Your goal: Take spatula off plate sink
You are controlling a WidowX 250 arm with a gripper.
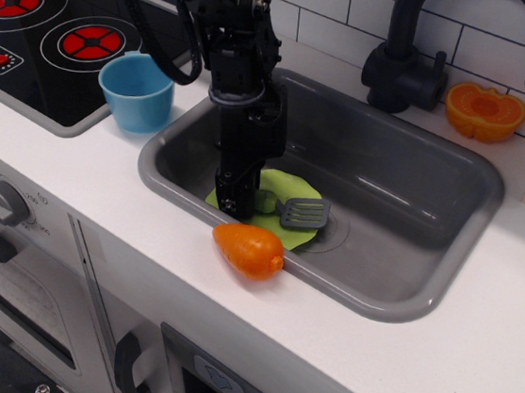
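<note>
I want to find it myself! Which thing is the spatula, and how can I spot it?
Look inside the big grey sink, near its front left corner, where a flat lime-green plate lies on the bottom. The spatula rests on that plate, right beside the black gripper. It is the only thing with a dark grey slotted blade; the orange toy nearby sits outside on the sink's rim.

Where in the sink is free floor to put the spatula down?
The sink floor is bare on the right, between the plate and the wall under the faucet. The left front corner is crowded: plate, spatula and gripper.
</note>
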